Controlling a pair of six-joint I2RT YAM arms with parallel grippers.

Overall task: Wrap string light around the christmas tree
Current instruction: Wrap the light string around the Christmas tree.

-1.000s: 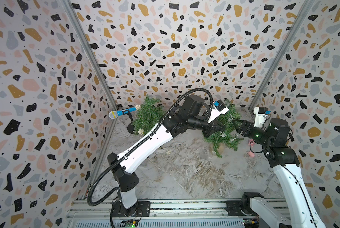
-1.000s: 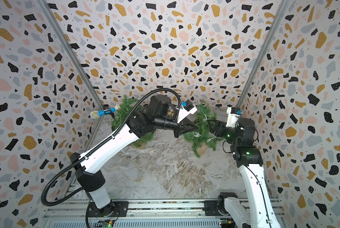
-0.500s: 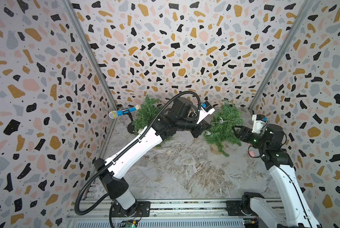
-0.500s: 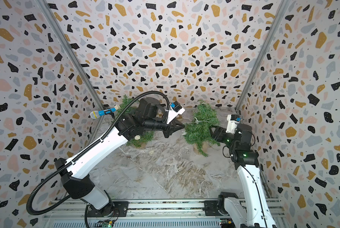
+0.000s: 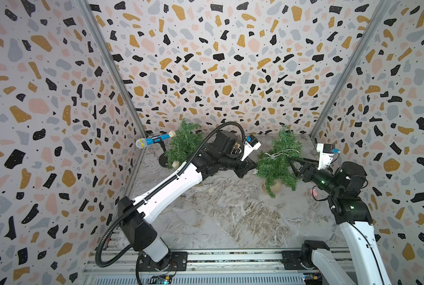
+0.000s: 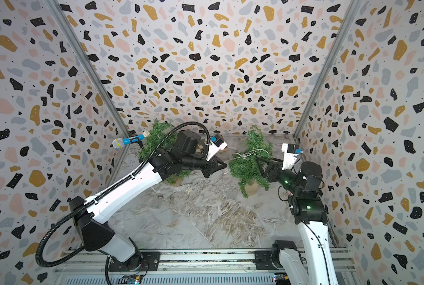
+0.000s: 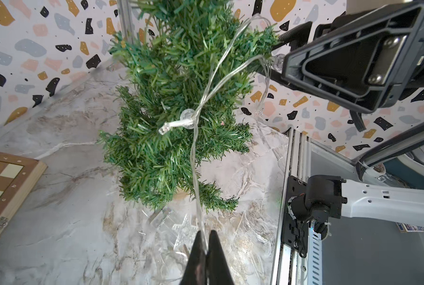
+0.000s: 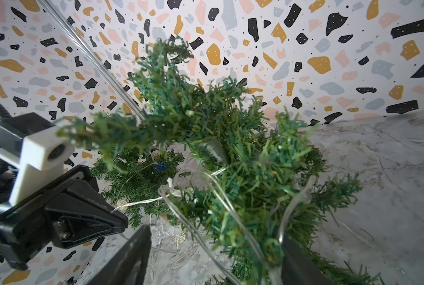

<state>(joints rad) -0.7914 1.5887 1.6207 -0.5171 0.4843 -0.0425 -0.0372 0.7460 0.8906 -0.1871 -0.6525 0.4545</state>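
While string light (image 7: 193, 158) is held mid-wrap by the closed left claw (image 7: 207, 238), handover to the spread right claw (image 8: 214, 233) is needed.

1. worktop (image 5: 230, 217): grey marble-look surface.
2. christmas tree (image 5: 278, 162): upright on wooden base (image 5: 271, 188), right-rear.
3. second tree (image 5: 183, 143): left-rear, mic stand (image 5: 162, 160) just beside.
4. chessboard (image 7: 6, 177): wooden, w/ latch, at back btwn trees.
5. wicker ball (image 5: 210, 190): loose, near trees; clear star: hanging from string light at left gripper.

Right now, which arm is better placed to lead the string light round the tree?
Probably left: the left gripper is shut on the string light, which lies across the christmas tree. The right gripper stands open at the branches, gripping nothing.
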